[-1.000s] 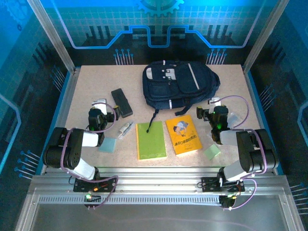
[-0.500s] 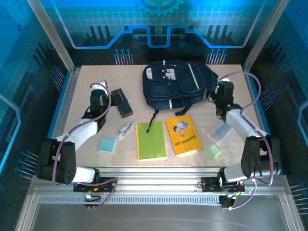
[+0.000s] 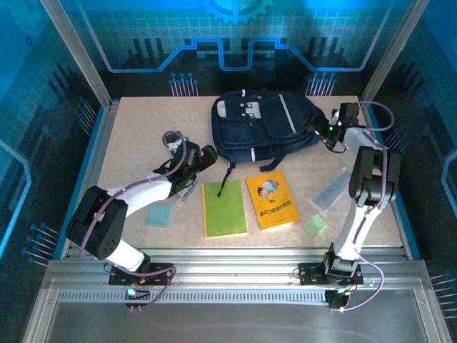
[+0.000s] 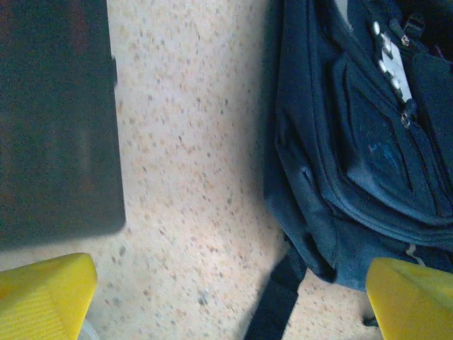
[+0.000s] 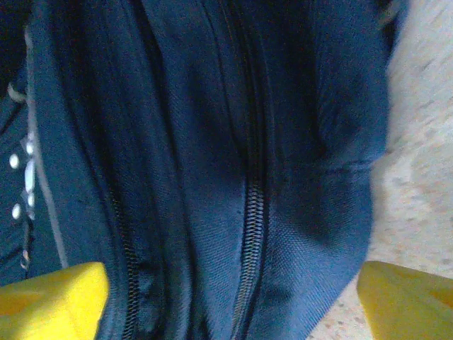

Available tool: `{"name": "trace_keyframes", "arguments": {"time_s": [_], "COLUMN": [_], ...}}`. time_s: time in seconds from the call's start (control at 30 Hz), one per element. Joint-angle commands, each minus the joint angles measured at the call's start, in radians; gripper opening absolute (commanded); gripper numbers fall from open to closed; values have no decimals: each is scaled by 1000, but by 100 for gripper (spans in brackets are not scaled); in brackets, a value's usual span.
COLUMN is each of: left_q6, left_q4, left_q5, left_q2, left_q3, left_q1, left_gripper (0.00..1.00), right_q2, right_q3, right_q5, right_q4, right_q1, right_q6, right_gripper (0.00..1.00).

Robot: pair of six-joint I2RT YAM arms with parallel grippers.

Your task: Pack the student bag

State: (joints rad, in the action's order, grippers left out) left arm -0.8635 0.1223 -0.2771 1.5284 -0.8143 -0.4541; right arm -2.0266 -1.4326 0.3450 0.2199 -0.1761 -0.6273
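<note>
The student bag [image 3: 264, 128], dark navy with grey patches and white stripes, lies flat at the back middle of the table. My left gripper [image 3: 206, 157] hovers open by the bag's lower left corner. In the left wrist view its yellow fingertips [image 4: 42, 297] stand wide apart over bare table, with the bag [image 4: 354, 142] and a dark strap [image 4: 279, 297] on the right. My right gripper [image 3: 319, 128] is at the bag's right edge. There the yellow fingertips [image 5: 407, 301] straddle the bag's fabric and a zipper [image 5: 251, 212], open [image 5: 226, 304] and holding nothing.
A black rectangular case [image 4: 56, 120] lies left of the bag. In front of the bag are a green notebook [image 3: 224, 209] and a yellow book [image 3: 272, 200]. A pale blue pad [image 3: 160, 215], a green pad [image 3: 313, 226], a clear plastic piece [image 3: 330, 191] and a small white stick [image 3: 187, 191] lie nearby.
My left arm swung right from the black case to the bag's lower left corner. My right arm reached farther back to the bag's right edge, its jaws slightly narrower.
</note>
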Motion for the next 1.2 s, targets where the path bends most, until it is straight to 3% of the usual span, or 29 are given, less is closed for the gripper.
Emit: {"name": "trace_keyframes", "arguments": {"time_s": [0.0,0.17,0.23,0.5,0.7,1.0,1.07,1.13,1.17], "left_q6": [-132,-234,-263,-198,-179,-103,-106,-94,-92], "left_q4": [-25,41,74,118,230,300,289,262,235], "left_q5": [-35,2,17,-18,-4,23,55,89,101], "left_q2": [22,136,189,378,454,568,606,631,636], "left_q3": [-42,-86,-106,-266,-325,-484,-536,-587,-605], "left_q1": [-47,-60,-60,-46,28,116,140,166,176], "left_gripper": [99,99,99,99,99,99,99,99,99], "right_q2": [-39,-6,41,290,435,567,556,555,557], "right_q3": [-34,40,87,251,372,478,441,401,386], "right_q5": [169,249,267,265,242,131,135,119,105], "right_q4": [-70,-151,-168,-104,-41,21,59,111,133], "right_q1": [5,15,25,110,213,524,552,550,544], "right_q6": [-87,-130,-137,-108,-113,-190,-170,-140,-119], "right_gripper": [78,12,0,0,0,0,9,36,45]}}
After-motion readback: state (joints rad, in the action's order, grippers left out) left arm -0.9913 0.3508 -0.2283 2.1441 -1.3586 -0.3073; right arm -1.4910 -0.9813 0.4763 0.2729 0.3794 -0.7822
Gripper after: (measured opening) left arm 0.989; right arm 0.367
